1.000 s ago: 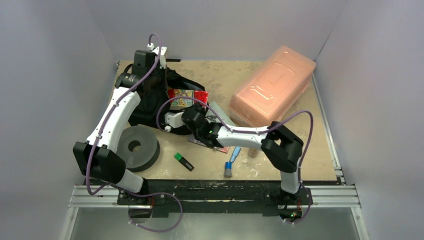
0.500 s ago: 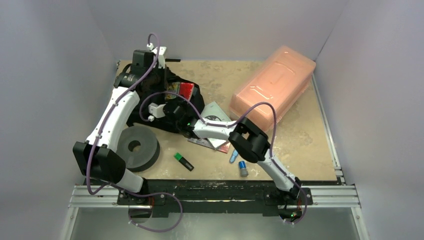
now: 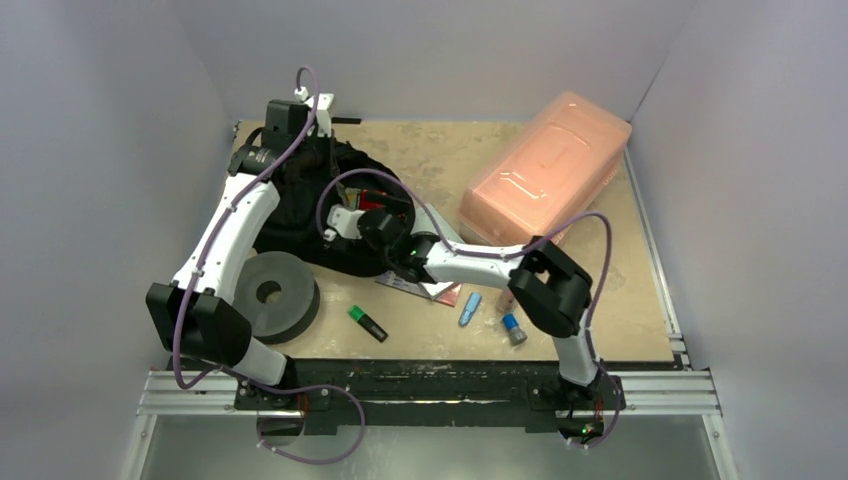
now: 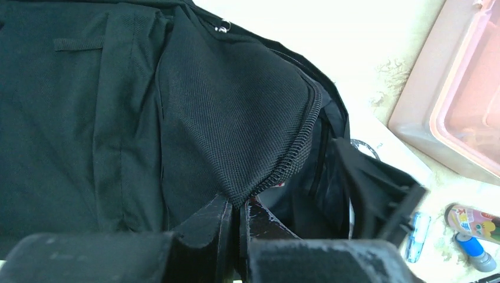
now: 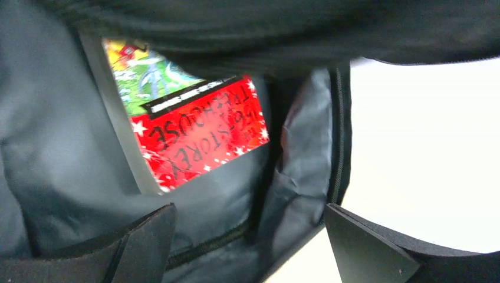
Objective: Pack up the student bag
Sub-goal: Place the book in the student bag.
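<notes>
Confirming the step in hand, Technician A asked: "Where was the student bag (image 3: 320, 215), and what was loaded?"

Technician B answered: "The bag lay at the far left of the desk (image 3: 450, 150), with its mouth facing right. The left end effector (image 4: 238, 227) was pinched flat on the zip edge of the flap and held the mouth lifted. The right end effector (image 5: 250, 242) sat at the mouth with its jaws spread wide and nothing between them. A red-and-green book (image 5: 200, 135) lay inside against the lining, clear of both fingers. By my judgement the book was in, and the step in hand was withdrawal."

A: "What did the next move call for?"

B: "Back the right arm straight out to the right. Hold the spread fingers off the zip edge and off the flap above. Then select another item: a green highlighter (image 3: 367, 322), a small blue item (image 3: 469, 308), a blue-capped stick (image 3: 512, 327) and flat papers (image 3: 425, 285) lay on the near desk."

A: "What room was there?"

B: "Open desk lay between the bag and the pink box (image 3: 545, 170). The foam ring (image 3: 272, 295) sat just beside the bag's near-left edge, off the exit path."
</notes>
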Controlling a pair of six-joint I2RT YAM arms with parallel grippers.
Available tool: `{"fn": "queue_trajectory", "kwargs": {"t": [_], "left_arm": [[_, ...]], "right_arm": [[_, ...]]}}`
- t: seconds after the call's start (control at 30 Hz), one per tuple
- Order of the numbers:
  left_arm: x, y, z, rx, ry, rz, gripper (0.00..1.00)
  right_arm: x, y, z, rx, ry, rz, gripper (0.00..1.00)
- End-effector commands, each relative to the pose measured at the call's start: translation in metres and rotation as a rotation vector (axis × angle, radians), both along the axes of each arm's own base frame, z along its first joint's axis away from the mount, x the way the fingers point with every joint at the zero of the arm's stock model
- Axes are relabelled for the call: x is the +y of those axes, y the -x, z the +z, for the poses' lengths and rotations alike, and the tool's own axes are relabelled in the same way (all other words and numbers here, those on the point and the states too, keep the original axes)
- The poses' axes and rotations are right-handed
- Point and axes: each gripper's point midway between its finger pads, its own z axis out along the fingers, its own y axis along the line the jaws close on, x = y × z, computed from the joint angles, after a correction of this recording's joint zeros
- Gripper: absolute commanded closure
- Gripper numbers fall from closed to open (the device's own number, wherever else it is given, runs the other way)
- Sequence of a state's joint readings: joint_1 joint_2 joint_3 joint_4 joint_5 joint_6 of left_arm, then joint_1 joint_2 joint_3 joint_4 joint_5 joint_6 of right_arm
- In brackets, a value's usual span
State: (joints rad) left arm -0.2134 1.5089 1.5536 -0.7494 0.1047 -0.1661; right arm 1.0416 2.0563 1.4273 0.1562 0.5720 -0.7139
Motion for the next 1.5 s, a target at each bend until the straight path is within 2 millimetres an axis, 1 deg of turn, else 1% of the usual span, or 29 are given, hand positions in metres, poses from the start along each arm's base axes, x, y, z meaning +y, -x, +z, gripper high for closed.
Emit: {"fn": "queue_trajectory", "kwargs": {"t": [0.0,0.07,0.13,0.23,0.3,0.4,0.43,0.53,0.7,0.73,0.8,0.9,0.93,0.97,1.03,1.1,1.2,1.27,1.37,1.47], "left_arm": [[-0.004,-0.012,0.023,-0.083,0.038,-0.002,1.0],[-0.005,-0.013,0.021,-0.076,0.041,-0.003,1.0],[-0.007,-0.013,0.02,-0.07,0.047,-0.007,1.0],[-0.007,-0.013,0.019,-0.069,0.049,-0.008,1.0],[-0.007,-0.013,0.019,-0.068,0.048,-0.008,1.0],[-0.008,-0.013,0.019,-0.067,0.052,-0.01,1.0],[-0.008,-0.013,0.02,-0.068,0.054,-0.011,1.0],[-0.009,-0.012,0.021,-0.071,0.057,-0.013,1.0],[-0.011,-0.011,0.021,-0.067,0.068,-0.02,1.0],[-0.012,-0.011,0.022,-0.068,0.071,-0.021,1.0],[-0.012,-0.011,0.022,-0.068,0.072,-0.022,1.0],[-0.012,-0.011,0.022,-0.068,0.074,-0.022,1.0],[-0.012,-0.011,0.022,-0.067,0.076,-0.022,1.0],[-0.013,-0.011,0.022,-0.066,0.077,-0.023,1.0],[-0.013,-0.011,0.022,-0.065,0.082,-0.023,1.0],[-0.014,-0.011,0.022,-0.063,0.083,-0.023,1.0],[-0.014,-0.011,0.022,-0.064,0.084,-0.022,1.0],[-0.014,-0.011,0.02,-0.059,0.084,-0.021,1.0],[-0.013,-0.012,0.02,-0.059,0.081,-0.02,1.0],[-0.013,-0.011,0.022,-0.064,0.083,-0.021,1.0]], "right_arm": [[-0.004,0.033,0.033,0.194,-0.284,-0.017,0.01],[-0.007,0.046,0.033,0.285,-0.383,-0.043,0.01],[-0.009,0.053,0.031,0.403,-0.503,-0.115,0.01],[0.0,0.062,0.029,0.587,-0.663,-0.187,0.01],[0.004,0.062,0.034,0.642,-0.676,-0.144,0.01],[0.016,0.062,0.044,0.672,-0.731,-0.065,0.01],[0.018,0.06,0.044,0.671,-0.741,-0.056,0.01],[0.025,0.043,0.035,0.68,-0.756,-0.052,0.01],[0.036,0.011,0.032,0.645,-0.801,-0.057,0.01],[0.036,0.006,0.029,0.642,-0.796,-0.072,0.01],[0.029,-0.003,0.02,0.635,-0.76,-0.137,0.01],[0.025,-0.009,0.008,0.641,-0.742,-0.166,0.01],[0.046,0.005,0.011,0.951,-1.205,-0.513,0.21],[0.052,0.006,0.011,1.042,-1.328,-0.622,0.28],[0.051,0.009,-0.001,1.084,-1.343,-0.695,0.31],[0.048,0.007,-0.008,1.076,-1.377,-0.742,0.33],[0.051,0.004,-0.014,1.08,-1.402,-0.766,0.34],[0.051,-0.003,-0.016,1.042,-1.382,-0.775,0.35],[0.044,-0.011,-0.023,0.968,-1.332,-0.814,0.35],[0.038,-0.012,-0.035,0.93,-1.292,-0.835,0.35]]}}
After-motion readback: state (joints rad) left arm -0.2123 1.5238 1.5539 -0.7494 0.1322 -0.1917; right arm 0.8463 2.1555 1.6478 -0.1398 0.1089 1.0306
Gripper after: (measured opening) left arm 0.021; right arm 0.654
